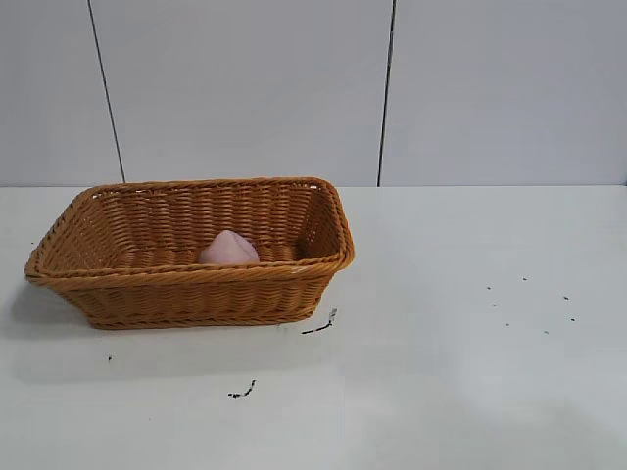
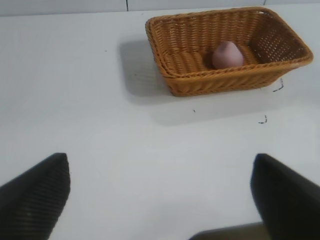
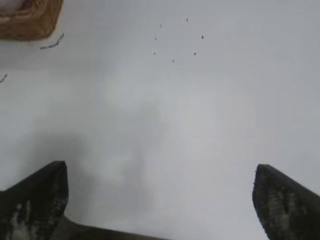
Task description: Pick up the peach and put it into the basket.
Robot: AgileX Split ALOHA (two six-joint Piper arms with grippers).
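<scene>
The dusty-pink peach (image 1: pixel 228 249) lies inside the orange-brown wicker basket (image 1: pixel 186 284), near its front wall, at the left of the white table. It also shows in the left wrist view (image 2: pixel 227 54), inside the basket (image 2: pixel 220 82). My left gripper (image 2: pixel 160 172) is open and empty, well back from the basket over bare table. My right gripper (image 3: pixel 160 175) is open and empty over bare table; a corner of the basket (image 3: pixel 30 22) shows far off. Neither gripper shows in the exterior view.
Small black marks lie on the table (image 1: pixel 441 392) in front of the basket (image 1: pixel 319 324) and at the right (image 1: pixel 529 304). A grey panelled wall (image 1: pixel 294 88) stands behind the table.
</scene>
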